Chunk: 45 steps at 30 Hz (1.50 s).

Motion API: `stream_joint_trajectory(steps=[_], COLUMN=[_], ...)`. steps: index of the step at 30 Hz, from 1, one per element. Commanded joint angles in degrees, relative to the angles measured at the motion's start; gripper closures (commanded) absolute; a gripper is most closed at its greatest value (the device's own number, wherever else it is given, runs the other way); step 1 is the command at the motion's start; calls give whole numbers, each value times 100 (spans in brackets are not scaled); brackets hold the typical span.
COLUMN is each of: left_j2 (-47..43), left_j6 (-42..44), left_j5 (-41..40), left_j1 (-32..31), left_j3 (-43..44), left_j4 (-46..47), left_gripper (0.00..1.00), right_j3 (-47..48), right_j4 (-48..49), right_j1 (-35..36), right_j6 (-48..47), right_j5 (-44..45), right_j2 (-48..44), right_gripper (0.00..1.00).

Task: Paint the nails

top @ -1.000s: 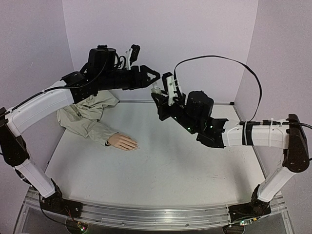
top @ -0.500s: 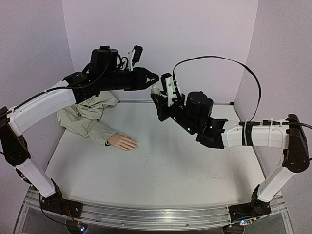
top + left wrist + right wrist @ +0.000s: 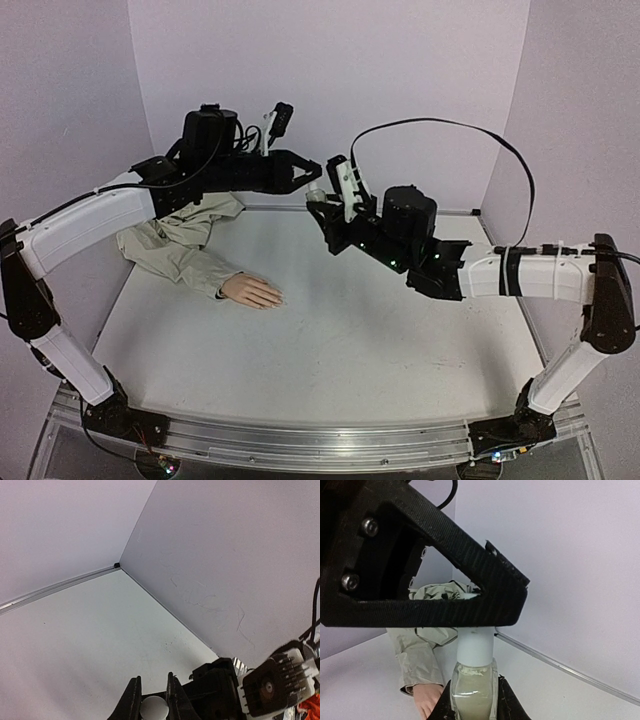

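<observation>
My right gripper [image 3: 322,212] is shut on the glass body of a small nail polish bottle [image 3: 472,687] and holds it upright above the back of the table. The bottle's white cap [image 3: 475,646] points up. My left gripper [image 3: 311,178] is closed on that cap, which shows between its fingers in the left wrist view [image 3: 154,709]. The peach mannequin hand [image 3: 252,291] lies flat on the table at left, coming out of a beige sleeve [image 3: 180,243]. Its nails [image 3: 278,298] are tiny at the fingertips. Part of the hand [image 3: 426,700] shows in the right wrist view; its nails are hidden there.
Lilac walls close in the white table [image 3: 340,340] at the back and both sides. The back right corner [image 3: 117,565] shows in the left wrist view. A black cable [image 3: 450,125] arcs over my right arm. The right wrist's camera mount [image 3: 272,685] sits close to my left gripper.
My left gripper has come down a little and closed on the bottle's cap. My right gripper has shifted slightly down and left with the bottle. The mannequin hand has not moved.
</observation>
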Motion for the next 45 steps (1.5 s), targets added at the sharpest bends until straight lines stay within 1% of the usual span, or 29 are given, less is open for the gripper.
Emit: stream_joint_trajectory(steps=[1, 3, 5, 6, 8, 10, 11, 13, 17, 18, 19, 20, 21, 23, 25, 26, 27, 28, 29, 30, 32, 33, 36, 37, 39, 40, 43, 45], left_j2=[-116, -87, 42, 146, 318, 365, 382, 399, 351, 312, 255, 192, 113, -69, -266, -382, -490, -595, -694, -766, -859, -858, -714, -673, -619, -563, -238, -68], left_j6=[1017, 1437, 1562, 1586, 1654, 1789, 1839, 1895, 1963, 1960, 1917, 1839, 1730, 1582, 1481, 1423, 1371, 1343, 1287, 1218, 1027, 869, 279, 53, -552, -781, -1201, -1371], left_j5=[2326, 3397, 4568, 5093, 5684, 5826, 5841, 5815, 5477, 5226, 5004, 4746, 4482, 4261, 4132, 4013, 3915, 3839, 3713, 3573, 3224, 2986, 2317, 1894, 1137, 925, 876, 855], left_j1=[-170, -101, -23, 3, 8, 12, 12, 12, 27, 56, 101, 157, 226, 391, 548, 610, 658, 681, 700, 713, 724, 719, 724, 724, 730, 731, 725, 719], left_j3=[-274, -303, -234, -159, -3, 66, 111, 218, 315, 292, 258, 221, 177, 41, -139, -246, -357, -461, -548, -646, -788, -807, -650, -588, -520, -482, -247, -148], left_j4=[-86, -120, -119, -121, -122, -111, -105, -104, -104, -112, -113, -113, -113, -117, -121, -121, -121, -130, -149, -168, -190, -210, -301, -341, -350, -346, -150, -28], left_gripper=[100, 100, 100, 100, 100, 100, 100, 100, 99, 95, 87, 76, 66, 53, 37, 31, 22, 11, 3, 1, 1, 1, 1, 1, 1, 1, 9, 12], right_j3=[305, 299, 318, 386, 457, 327, 367, 391, 221, 143, 60, -41, -144, -345, -481, -488, -452, -402, -379, -366, -285, -253, -295, -320, -336, -336, -264, -180], right_j4=[608, 756, 1411, 1768, 2815, 4531, 4947, 5223, 5234, 5226, 5210, 5182, 5125, 4944, 4276, 3561, 2693, 1839, 1335, 997, 230, -68, -326, -392, -466, -475, -527, -544], right_j1=[-470, -958, -1302, -1340, -1344, -1351, -1355, -1355, -1447, -1503, -1568, -1650, -1746, -1948, -2076, -2098, -2102, -2094, -2097, -2099, -2095, -2094, -2020, -1951, -1705, -1587, -1171, -927], right_j6=[511, 1127, 1935, 2362, 3449, 4913, 5270, 5564, 5523, 5474, 5415, 5351, 5272, 5081, 4516, 3967, 3280, 2680, 2271, 2033, 1500, 1410, 1287, 1252, 1165, 1127, 949, 836], right_j5=[-3077, -5018, -6704, -7356, -8094, -8291, -8332, -8305, -8029, -7960, -7878, -7796, -7691, -7518, -7324, -7147, -6838, -6474, -6087, -5600, -4595, -4045, -2621, -1952, -1100, -678, 286, 621], right_j2=[-686, -773, -738, -678, -538, -365, -285, -205, -243, -256, -276, -304, -332, -381, -469, -551, -665, -765, -831, -889, -978, -989, -992, -985, -960, -934, -783, -645], right_gripper=[100, 100, 100, 100, 100, 100, 100, 100, 100, 100, 100, 100, 100, 100, 100, 100, 100, 100, 100, 100, 100, 100, 100, 100, 100, 100, 100, 100])
